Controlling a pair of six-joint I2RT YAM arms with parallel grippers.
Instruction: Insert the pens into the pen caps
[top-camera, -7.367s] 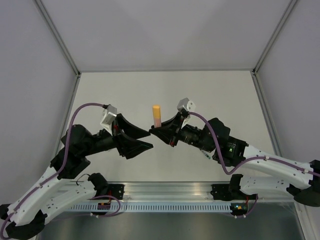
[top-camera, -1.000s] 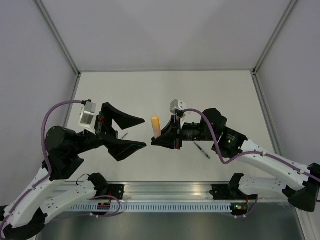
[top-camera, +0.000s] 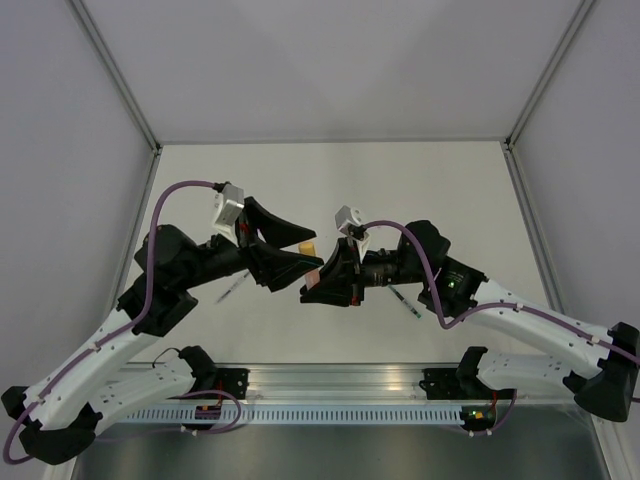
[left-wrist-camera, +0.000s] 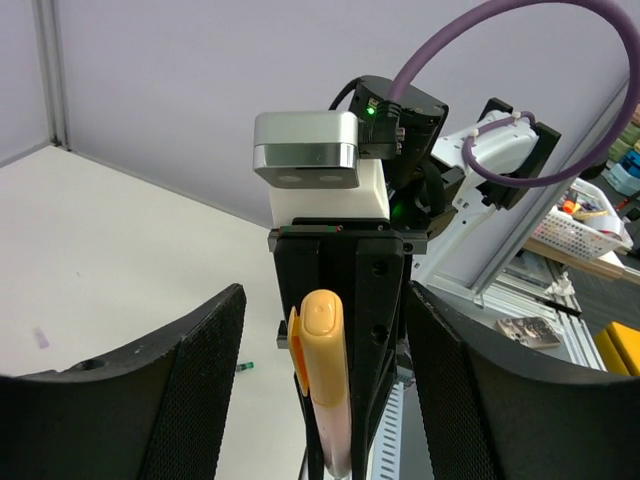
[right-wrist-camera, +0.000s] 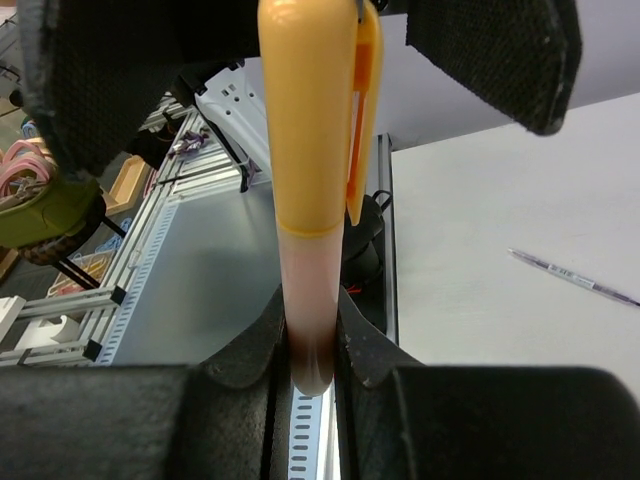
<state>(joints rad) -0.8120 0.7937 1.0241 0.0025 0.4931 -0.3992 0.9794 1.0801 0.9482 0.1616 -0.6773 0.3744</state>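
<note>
My right gripper (top-camera: 318, 278) is shut on the orange-pink pen (right-wrist-camera: 310, 290) at its pink lower end, between the jaws (right-wrist-camera: 312, 345). An orange cap (right-wrist-camera: 312, 110) with a clip sits on the pen's far end. My left gripper (top-camera: 314, 250) is open, with its two mesh fingers (left-wrist-camera: 200, 380) on either side of the capped end (left-wrist-camera: 325, 340), not touching it. A dark green pen (top-camera: 405, 300) lies on the table to the right of my right gripper. It shows in the left wrist view too. A pale thin pen (top-camera: 232, 288) lies under my left arm.
The dark green pen (left-wrist-camera: 245, 368) lies on the white table (top-camera: 420, 190). Grey walls close in the back and both sides. The aluminium rail (top-camera: 330, 385) with the arm bases runs along the near edge.
My left gripper has swung right and towards the right gripper, so its open jaws now straddle the pen's capped end. My right gripper has moved slightly towards the near edge and down with the pen.
</note>
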